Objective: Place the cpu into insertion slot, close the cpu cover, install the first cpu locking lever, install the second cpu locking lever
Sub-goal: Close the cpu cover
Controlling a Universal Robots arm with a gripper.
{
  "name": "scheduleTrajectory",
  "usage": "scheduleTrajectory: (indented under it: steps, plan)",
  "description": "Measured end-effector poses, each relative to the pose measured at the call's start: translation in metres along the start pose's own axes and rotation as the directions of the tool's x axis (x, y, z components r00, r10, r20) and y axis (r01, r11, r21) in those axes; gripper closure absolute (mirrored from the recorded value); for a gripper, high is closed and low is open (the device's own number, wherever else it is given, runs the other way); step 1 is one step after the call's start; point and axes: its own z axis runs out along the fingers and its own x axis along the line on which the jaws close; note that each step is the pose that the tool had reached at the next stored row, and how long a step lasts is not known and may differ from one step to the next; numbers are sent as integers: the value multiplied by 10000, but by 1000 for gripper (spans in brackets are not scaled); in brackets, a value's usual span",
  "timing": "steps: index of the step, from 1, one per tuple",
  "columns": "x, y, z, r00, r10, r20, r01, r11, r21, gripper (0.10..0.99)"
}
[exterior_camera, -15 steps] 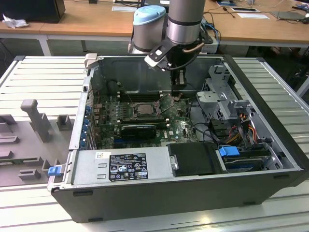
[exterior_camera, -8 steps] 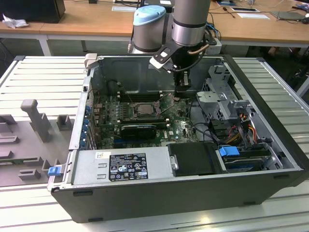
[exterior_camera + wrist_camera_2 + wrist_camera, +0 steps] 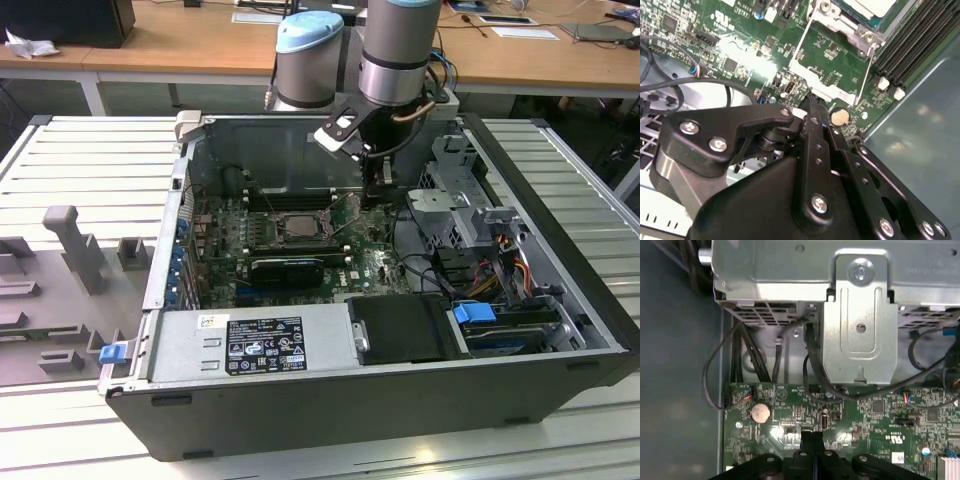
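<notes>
Gripper (image 3: 381,195) fingers pressed together w/ nothing seen between them; in both wrist views (image 3: 811,102) (image 3: 812,435) only a thin seam splits the black tips. It's down inside the open pc case (image 3: 560,230), over the green motherboard (image 3: 875,415), to the exterior view's right of the insertion slot (image 3: 283,222).

Second wrist view: tips sit at the end bar of the cpu cover (image 3: 830,92), a thin silver frame w/ board showing through its cut-out; contact or a small gap, can't tell. Past it the insertion slot (image 3: 842,26), w/ the pale cpu (image 3: 867,6) lying in it. Coin battery (image 3: 840,116) just beside the tips, black RAM slots (image 3: 910,45) farther off by the case wall.

First wrist view looks the other way: same coin battery (image 3: 760,412), then a metal drive bracket (image 3: 860,330) w/ black cables (image 3: 812,370) looping under it, close to the fingers on that side.

Exterior view adds the long black card (image 3: 290,268) near the slot and the power supply (image 3: 250,345) at the case's near edge.
</notes>
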Motion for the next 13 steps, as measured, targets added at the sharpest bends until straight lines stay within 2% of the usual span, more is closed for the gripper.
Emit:
scheduleTrajectory:
  steps: [8, 13]
  plan:
    - [1, -79, -1, 10000, 0, -1, 0, 10000, 1, 980]
    - [1, -103, -1, 10000, 0, -1, 0, 10000, 1, 980]
